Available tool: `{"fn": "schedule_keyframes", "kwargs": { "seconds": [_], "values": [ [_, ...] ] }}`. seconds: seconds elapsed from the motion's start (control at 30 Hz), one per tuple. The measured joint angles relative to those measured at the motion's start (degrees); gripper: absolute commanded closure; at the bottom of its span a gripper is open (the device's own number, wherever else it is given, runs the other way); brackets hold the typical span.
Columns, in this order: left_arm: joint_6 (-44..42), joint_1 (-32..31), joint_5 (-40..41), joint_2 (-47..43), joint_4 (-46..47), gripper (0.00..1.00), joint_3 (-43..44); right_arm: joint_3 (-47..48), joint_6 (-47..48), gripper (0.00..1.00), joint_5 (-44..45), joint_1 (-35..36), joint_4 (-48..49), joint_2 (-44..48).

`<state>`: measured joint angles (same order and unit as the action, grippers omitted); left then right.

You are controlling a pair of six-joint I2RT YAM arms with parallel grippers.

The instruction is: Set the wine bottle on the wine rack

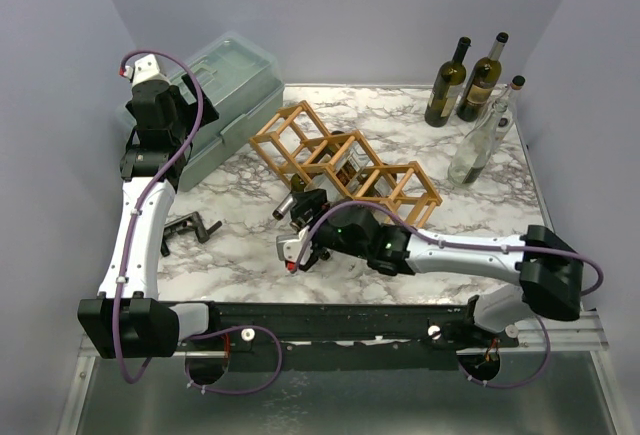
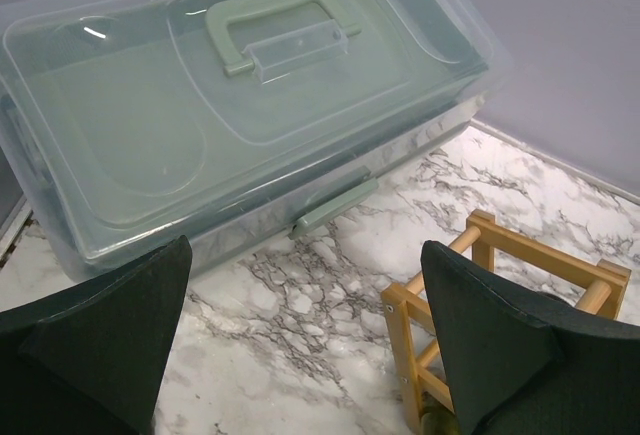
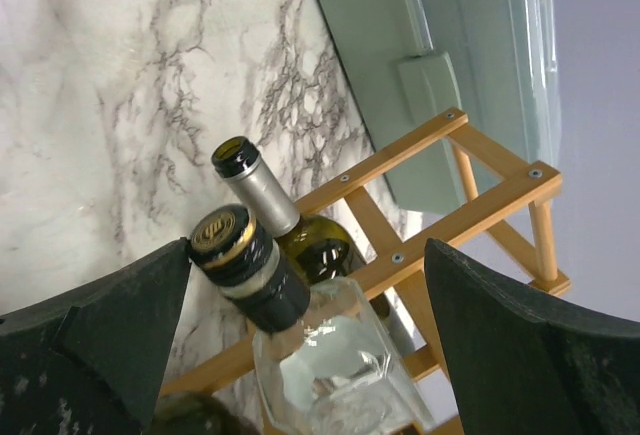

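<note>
The wooden wine rack (image 1: pixel 345 165) lies across the middle of the marble table, and one corner of it (image 2: pixel 500 275) shows in the left wrist view. A clear glass wine bottle (image 3: pixel 330 365) with a black, gold-topped cap lies in a rack cell (image 3: pixel 450 235). It rests above a green bottle (image 3: pixel 300 240) with a silver neck. Both necks (image 1: pixel 297 200) stick out toward the near side. My right gripper (image 3: pixel 308 250) (image 1: pixel 305 230) is open, with its fingers spread wide on either side of the clear bottle's neck. My left gripper (image 2: pixel 300 355) hangs open and empty high up by the green box at the back left.
A translucent green lidded box (image 1: pixel 215 90) (image 2: pixel 200 105) with a handle fills the back left. Two dark bottles (image 1: pixel 447 83) (image 1: pixel 483 78) and a clear one (image 1: pixel 480 140) stand at the back right. A small black object (image 1: pixel 190 225) lies near the left arm.
</note>
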<state>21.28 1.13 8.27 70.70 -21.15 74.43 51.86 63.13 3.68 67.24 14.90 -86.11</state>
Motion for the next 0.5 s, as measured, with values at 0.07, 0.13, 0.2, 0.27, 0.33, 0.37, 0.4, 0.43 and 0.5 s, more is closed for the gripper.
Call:
{"fn": "schedule_keyframes", "kwargs": {
  "seconds": [0.07, 0.13, 0.2, 0.27, 0.33, 0.37, 0.4, 0.43, 0.5],
  "values": [
    [0.20, 0.00, -0.39, 0.00, 0.00, 0.01, 0.00, 0.55, -1.99, 0.00, -0.50, 0.07, -4.31, 2.60],
    [0.37, 0.00, -0.83, 0.00, 0.00, 0.02, 0.00, 1.03, -4.07, 0.00, -0.92, 0.15, -8.02, 5.51],
    [0.52, 0.00, -1.20, 0.02, 0.02, 0.02, 0.00, 1.57, -6.40, 0.00, -1.40, 0.20, -11.10, 8.35],
    [0.57, 0.00, -1.38, 0.02, 0.02, 0.01, 0.00, 1.77, -9.29, 0.00, -1.53, 0.20, -13.22, 11.61],
    [0.66, 0.00, -1.73, 0.02, 0.02, 0.02, 0.00, 1.77, -12.28, 0.00, -1.46, 0.20, -14.53, 15.02],
    [0.76, 0.00, -2.01, 0.02, 0.02, 0.02, 0.00, 1.75, -13.77, 0.00, -1.44, 0.20, -14.82, 16.79],
    [0.83, 0.00, -2.29, 0.02, 0.02, 0.02, 0.00, 1.73, -15.32, 0.00, -1.38, 0.20, -14.75, 18.51],
    [0.90, 0.00, -2.54, 0.02, 0.04, 0.01, 0.00, 1.66, -17.03, 0.00, -1.05, 0.20, -14.40, 20.57],
    [1.07, 0.00, -3.02, 0.13, 0.09, 0.02, 0.00, 1.51, -20.26, 0.00, 0.20, 0.20, -13.03, 24.11]
  ]
}}
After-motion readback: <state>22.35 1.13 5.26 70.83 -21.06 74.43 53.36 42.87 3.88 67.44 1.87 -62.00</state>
